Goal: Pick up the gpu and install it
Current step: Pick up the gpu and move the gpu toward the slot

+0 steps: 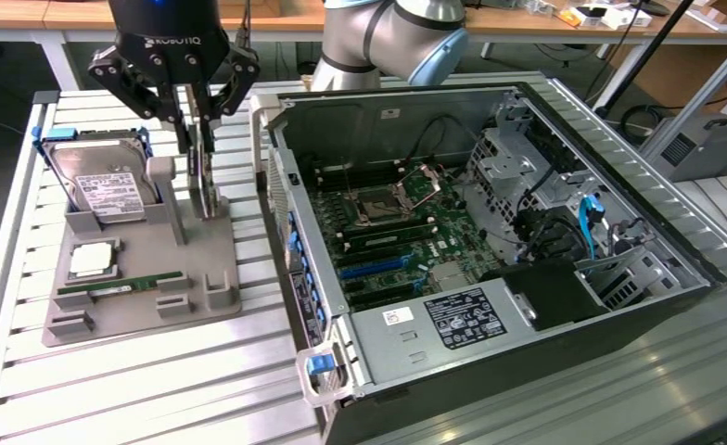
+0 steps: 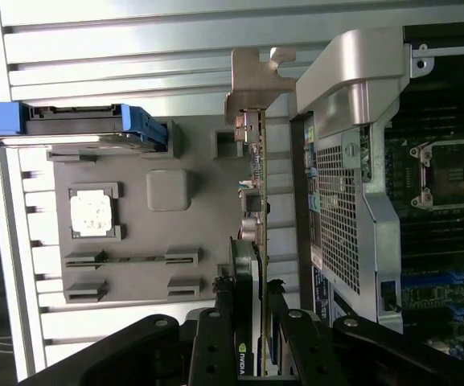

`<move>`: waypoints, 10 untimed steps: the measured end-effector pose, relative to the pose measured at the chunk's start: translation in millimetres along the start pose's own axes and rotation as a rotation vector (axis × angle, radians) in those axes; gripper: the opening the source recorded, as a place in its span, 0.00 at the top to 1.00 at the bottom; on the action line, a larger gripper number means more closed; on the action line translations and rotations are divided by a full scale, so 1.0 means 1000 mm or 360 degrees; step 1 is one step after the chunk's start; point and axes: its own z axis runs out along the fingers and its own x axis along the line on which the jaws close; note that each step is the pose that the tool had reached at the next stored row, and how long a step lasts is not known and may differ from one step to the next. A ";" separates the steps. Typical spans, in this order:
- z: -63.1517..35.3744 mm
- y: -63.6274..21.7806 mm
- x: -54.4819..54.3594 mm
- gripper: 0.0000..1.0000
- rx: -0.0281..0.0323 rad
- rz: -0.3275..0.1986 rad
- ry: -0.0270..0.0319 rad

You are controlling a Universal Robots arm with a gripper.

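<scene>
Gpu (image 1: 203,190), a thin dark card with a silvery bracket, stands upright beside the big open black metal computer case (image 1: 463,399), over the flat grey plastic parts tray (image 1: 129,250). The black two-fingered gripper (image 1: 197,148), partly closed, clamps its top edge.

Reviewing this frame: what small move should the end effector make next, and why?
Probably a short, straight lift. The end effector appears closed on the top edge of the gpu, which stands upright in its slot on the grey holder, beside the open computer case. Lifting vertically should free the card without dragging it against the holder's supports.
</scene>
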 end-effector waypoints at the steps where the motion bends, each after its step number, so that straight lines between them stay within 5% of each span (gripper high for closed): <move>1: -0.0002 0.0000 0.000 0.73 -0.00001 0.0000 -0.00001; 10: -0.0034 0.0000 0.000 0.73 0.00000 0.0000 0.00000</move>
